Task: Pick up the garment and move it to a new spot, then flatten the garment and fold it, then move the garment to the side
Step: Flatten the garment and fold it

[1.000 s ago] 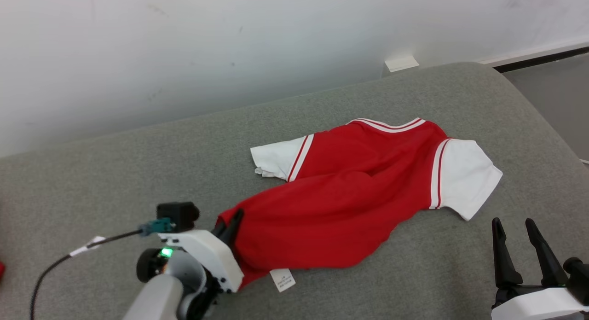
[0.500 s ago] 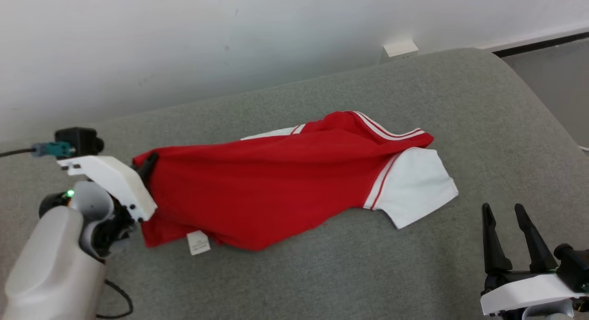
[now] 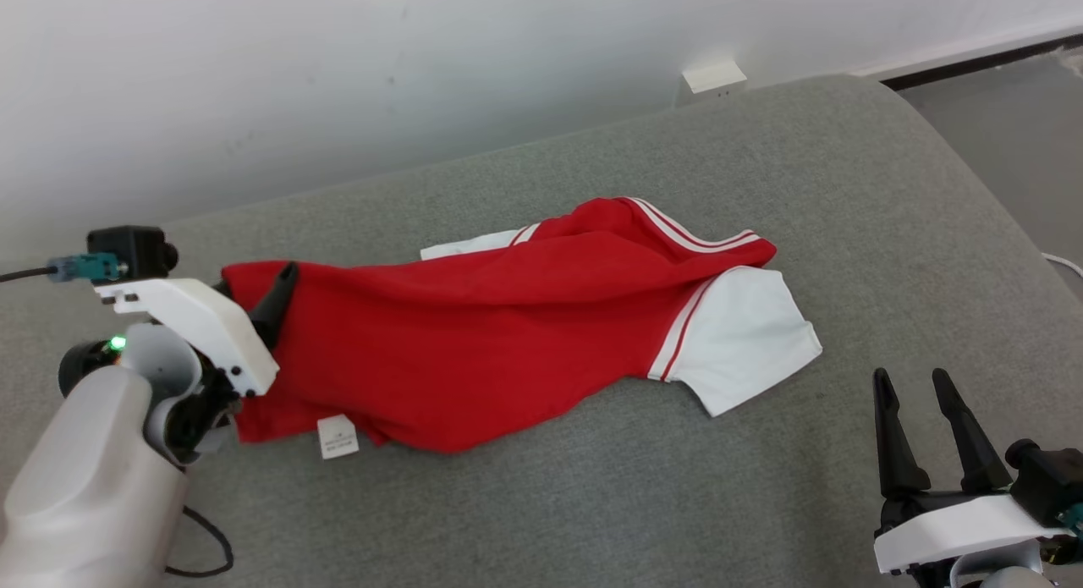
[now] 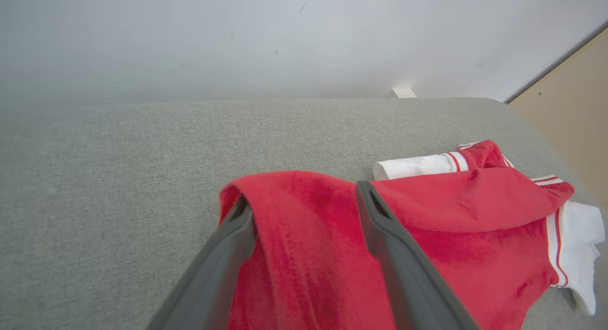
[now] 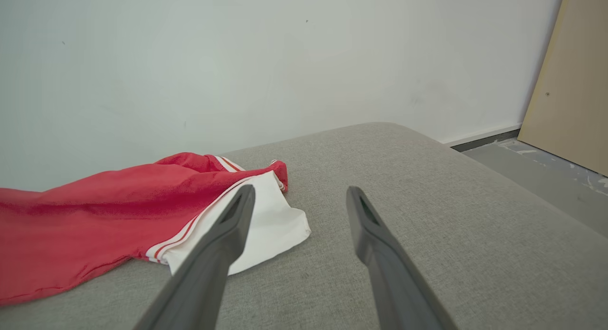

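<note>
The garment [image 3: 508, 343] is a red shirt with white sleeves and white-striped trim, lying bunched and stretched leftward on the grey cushion [image 3: 761, 503]. A white label [image 3: 338, 437] sticks out at its near hem. My left gripper [image 3: 275, 296] is at the garment's left end. In the left wrist view its fingers [image 4: 304, 194] stand wide apart, with the red cloth [image 4: 451, 211] lying loose between them and draped over the left fingertip. My right gripper [image 3: 909, 376] is open and holds nothing, near the front right, short of the white sleeve [image 5: 266, 221].
A pale wall runs behind the cushion, with a small white plate [image 3: 713, 77] at its base. The cushion's rounded right edge drops to grey floor [image 3: 1015, 140]. A wooden panel [image 5: 570, 83] leans at far right. A black cable [image 3: 211, 546] loops by my left forearm.
My left gripper pulled the garment's hem end far to the left across the cushion, then spread its fingers and let the cloth go. The head camera also shifted slightly. The right gripper stayed open.
</note>
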You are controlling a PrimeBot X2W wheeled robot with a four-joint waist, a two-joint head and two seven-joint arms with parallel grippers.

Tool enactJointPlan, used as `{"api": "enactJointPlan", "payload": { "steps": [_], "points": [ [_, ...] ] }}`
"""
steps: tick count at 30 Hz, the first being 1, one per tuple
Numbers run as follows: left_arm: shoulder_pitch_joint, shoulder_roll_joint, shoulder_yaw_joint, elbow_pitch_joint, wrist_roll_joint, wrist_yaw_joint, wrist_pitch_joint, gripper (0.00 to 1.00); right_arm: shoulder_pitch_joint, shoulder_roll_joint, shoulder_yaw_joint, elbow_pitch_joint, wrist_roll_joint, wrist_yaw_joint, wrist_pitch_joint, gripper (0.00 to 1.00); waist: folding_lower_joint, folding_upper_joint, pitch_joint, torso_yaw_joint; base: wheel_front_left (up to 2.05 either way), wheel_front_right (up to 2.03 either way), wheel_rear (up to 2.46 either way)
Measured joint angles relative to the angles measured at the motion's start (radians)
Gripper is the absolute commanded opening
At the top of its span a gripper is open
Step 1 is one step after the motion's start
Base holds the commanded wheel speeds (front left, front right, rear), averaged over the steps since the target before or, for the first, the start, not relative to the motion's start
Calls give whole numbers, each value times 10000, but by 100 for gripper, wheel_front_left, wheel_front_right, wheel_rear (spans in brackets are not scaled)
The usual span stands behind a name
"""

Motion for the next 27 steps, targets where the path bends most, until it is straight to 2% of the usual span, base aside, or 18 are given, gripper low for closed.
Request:
{"api": "enactJointPlan", "payload": {
  "steps": [6,9,15,19,25,27],
  "points": [
    [220,362,-851,-993,88,-2,-1174,100,185,-40,-38,-59,-29,0,-2,100,0,1,-348,491,0,0,0],
    [640,355,-1034,-1296,15,0,-1450,100,355,-98,-65,-54,-46,0,-2,100,0,1,-498,844,0,0,0],
    [1477,282,-1275,-2441,378,59,-2732,100,481,-174,-88,-199,-102,0,-2,100,0,0,-750,1469,0,0,0],
    [2523,136,-1427,-3555,1127,894,-4048,100,653,-163,-17,-244,-132,0,17,100,0,0,-952,1643,0,0,0],
    [4469,-284,-1269,-4713,1423,2165,-4615,100,890,-201,2,-384,-169,0,71,100,-1,0,-1224,1693,0,0,0],
    [5010,-447,-1162,-5032,1400,2395,-4677,100,943,-236,-23,-451,-173,0,107,100,-1,0,-1288,1689,0,0,0]
  ]
}}
